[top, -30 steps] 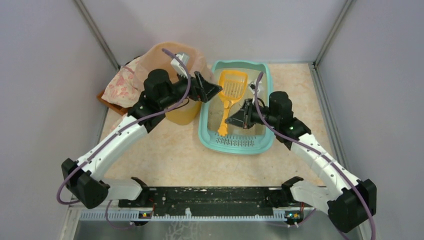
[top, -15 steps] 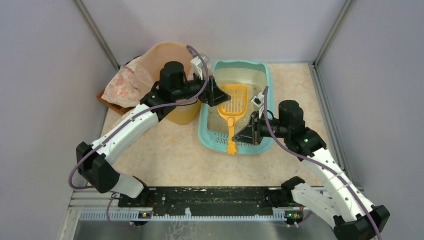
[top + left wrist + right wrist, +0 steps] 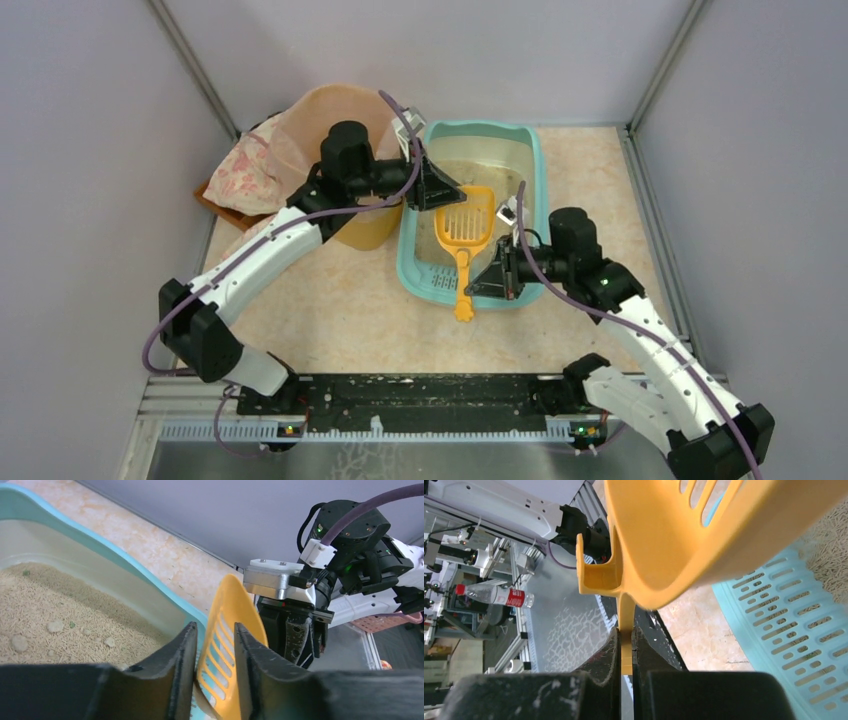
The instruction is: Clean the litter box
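1. Litter box [image 3: 539,185]: teal tray, upper centre of the top view, slotted grille at its lower end. Beige litter inside, with pale clumps [image 3: 55,626] lying on it in the left wrist view
2. Scoop [image 3: 466,225]: yellow, slotted head over the litter, handle running down the frame past the grille and overhanging the table. No load visible on it
3. Right gripper [image 3: 625,641]: fingers pressed together on the thin scoop handle, at the lower edge of the box
4. Left gripper [image 3: 452,197]: reaches in from the left over the box rim. Its fingers [image 3: 182,655] bracket the scoop's slotted head, and both appear to touch it
5. Bin [image 3: 372,230]: round, yellow, with a peach liner, just left of the box and behind the left arm. Floral cloth [image 3: 245,170] lies further left
6. Change, right arm: a second ago the scoop lay higher in the box; the arm has since drawn it down the frame, so the handle end now clears the grille
7. Change, left arm: it was over the bin side with its fingers spread wide; it has since swung over the litter and narrowed onto the scoop head
8. Reading: likely a handover or a two-handed steadying of the scoop. With clumps left in the litter, cleaning looks barely begun
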Motion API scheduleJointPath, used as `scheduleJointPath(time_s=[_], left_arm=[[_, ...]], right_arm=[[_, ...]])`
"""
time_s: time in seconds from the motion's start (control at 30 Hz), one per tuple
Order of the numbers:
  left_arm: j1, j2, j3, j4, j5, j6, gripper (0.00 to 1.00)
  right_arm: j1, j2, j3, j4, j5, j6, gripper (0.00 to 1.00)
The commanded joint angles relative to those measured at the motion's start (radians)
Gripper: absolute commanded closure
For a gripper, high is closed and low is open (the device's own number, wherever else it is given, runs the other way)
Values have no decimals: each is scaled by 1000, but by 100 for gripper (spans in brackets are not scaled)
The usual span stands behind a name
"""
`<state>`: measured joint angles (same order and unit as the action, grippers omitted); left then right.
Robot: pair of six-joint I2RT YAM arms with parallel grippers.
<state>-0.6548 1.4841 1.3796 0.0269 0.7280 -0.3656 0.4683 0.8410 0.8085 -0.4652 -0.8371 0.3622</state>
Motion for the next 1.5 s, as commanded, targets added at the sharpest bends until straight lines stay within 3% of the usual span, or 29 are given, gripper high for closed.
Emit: scheduleJointPath(time_s=[0.0,0.07,0.13,0.4,0.57,0.67,0.83,1.0,1.1,1.27,1.47], left_arm=[[-6,34,2,75,111,-3,71],[-7,36,-12,103,123,-16,88],[-8,38,-22,117,126,-20,99],[-8,22,-61,137,86,-25,100],[-8,-7,-84,137,25,-34,100],[-8,-30,-98,132,-30,-39,100],[-8,-67,-112,128,-100,-43,100],[-8,-102,-128,137,-170,-66,100],[-8,-127,-148,140,-270,-90,100],[-8,-129,-149,144,-366,-132,100],[-8,-123,-168,173,-459,-213,100]], right_arm=[[4,-9,-15,58,-19,8,100],[4,-10,-15,56,-14,8,100],[4,-14,-15,55,-10,7,100],[4,-23,-12,65,-3,11,100],[4,-62,-13,107,96,31,100],[4,-83,-9,123,156,45,84],[4,-118,-21,178,229,71,79],[4,-114,-6,184,290,73,59],[4,-139,11,165,402,77,48],[4,-253,32,152,676,86,43],[4,-366,41,180,789,114,43]])
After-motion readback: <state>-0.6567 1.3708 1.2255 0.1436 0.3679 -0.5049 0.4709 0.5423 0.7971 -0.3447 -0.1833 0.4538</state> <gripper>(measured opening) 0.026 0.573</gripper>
